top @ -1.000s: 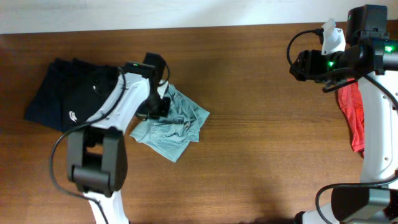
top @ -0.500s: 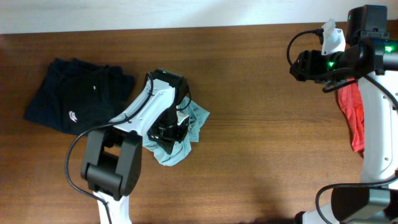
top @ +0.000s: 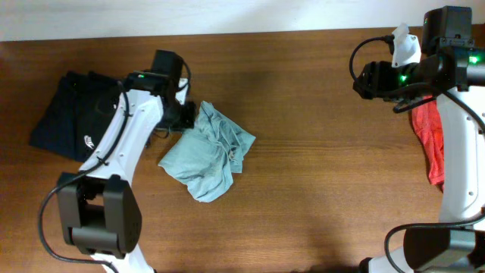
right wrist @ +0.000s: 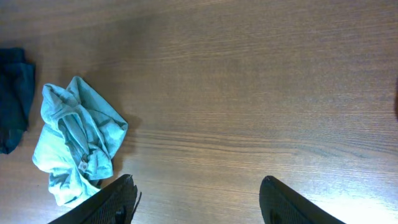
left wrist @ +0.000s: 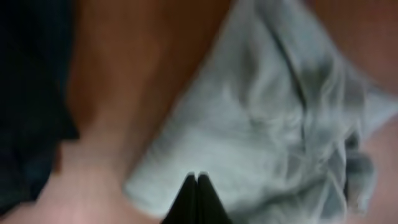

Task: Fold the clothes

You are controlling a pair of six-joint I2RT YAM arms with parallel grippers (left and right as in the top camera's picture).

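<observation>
Wooden counter (top: pixel 318 174), grey-blue T-shirt (top: pixel 208 152) crumpled just right of the navy garment (top: pixel 76 114); left end effector (left wrist: pixel 196 180) pinched together between them, right end effector (right wrist: pixel 198 199) spread, far right. Risk: closed tips shove cloth, bunching it.

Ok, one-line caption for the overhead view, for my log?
Left gripper at the upper-left edge of the crumpled grey-blue T-shirt, navy garment beside it; right gripper far off near the red T-shirt.
</observation>
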